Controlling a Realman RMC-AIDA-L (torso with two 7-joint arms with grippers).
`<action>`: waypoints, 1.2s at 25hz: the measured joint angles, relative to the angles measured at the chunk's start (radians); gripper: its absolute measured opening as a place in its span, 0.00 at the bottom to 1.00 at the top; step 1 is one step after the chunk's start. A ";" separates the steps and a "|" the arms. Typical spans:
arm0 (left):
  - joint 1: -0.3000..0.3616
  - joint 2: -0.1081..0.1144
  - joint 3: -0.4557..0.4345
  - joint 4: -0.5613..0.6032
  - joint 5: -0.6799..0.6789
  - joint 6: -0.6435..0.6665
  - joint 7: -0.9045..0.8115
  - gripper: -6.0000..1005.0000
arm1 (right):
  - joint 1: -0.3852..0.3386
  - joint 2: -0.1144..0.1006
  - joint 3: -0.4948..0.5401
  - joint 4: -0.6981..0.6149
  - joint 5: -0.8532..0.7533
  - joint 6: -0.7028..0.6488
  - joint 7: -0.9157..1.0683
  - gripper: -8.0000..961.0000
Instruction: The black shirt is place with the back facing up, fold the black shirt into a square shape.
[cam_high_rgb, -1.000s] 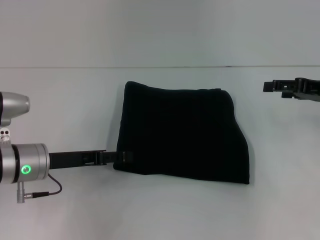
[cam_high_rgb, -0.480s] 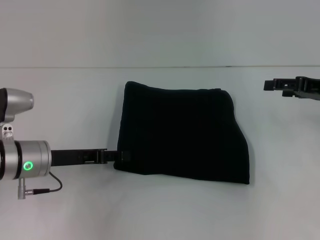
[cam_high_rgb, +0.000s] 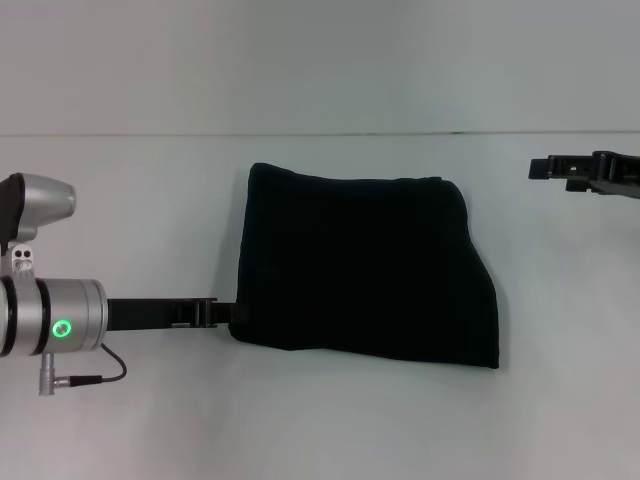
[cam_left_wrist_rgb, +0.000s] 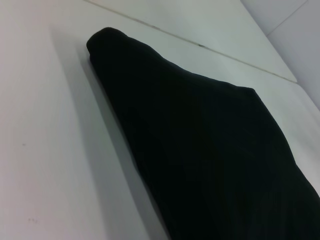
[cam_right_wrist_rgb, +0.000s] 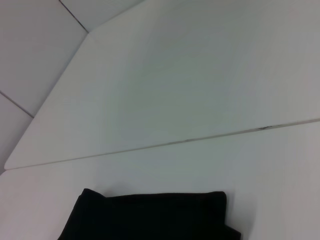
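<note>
The black shirt (cam_high_rgb: 365, 265) lies folded into a rough rectangle in the middle of the white table, its near right corner flaring out. No lettering shows on it. My left gripper (cam_high_rgb: 228, 313) is low at the shirt's near left corner, its tip at the cloth's edge. The left wrist view shows only the folded shirt (cam_left_wrist_rgb: 200, 140) from close by. My right gripper (cam_high_rgb: 545, 170) hovers off to the far right, well apart from the shirt. The right wrist view catches the shirt's far edge (cam_right_wrist_rgb: 150, 215).
A white table (cam_high_rgb: 320, 420) carries the shirt, with bare surface on all sides of it. A thin seam (cam_high_rgb: 150, 135) crosses the table behind the shirt. The left arm's silver wrist with a green light (cam_high_rgb: 62, 328) sits at the near left.
My left gripper has closed partway at the shirt's near left corner. The shirt and the right gripper have barely moved.
</note>
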 joint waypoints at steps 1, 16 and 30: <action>0.000 0.000 0.000 0.000 0.000 0.002 -0.003 0.21 | 0.000 0.000 0.000 0.000 0.000 0.001 0.000 0.89; -0.001 0.001 0.000 0.004 0.011 0.046 -0.016 0.04 | 0.000 0.002 0.000 0.002 0.000 0.002 -0.005 0.89; 0.000 0.007 -0.007 0.008 0.011 0.076 -0.017 0.11 | -0.009 0.002 0.000 0.001 0.000 0.002 -0.005 0.89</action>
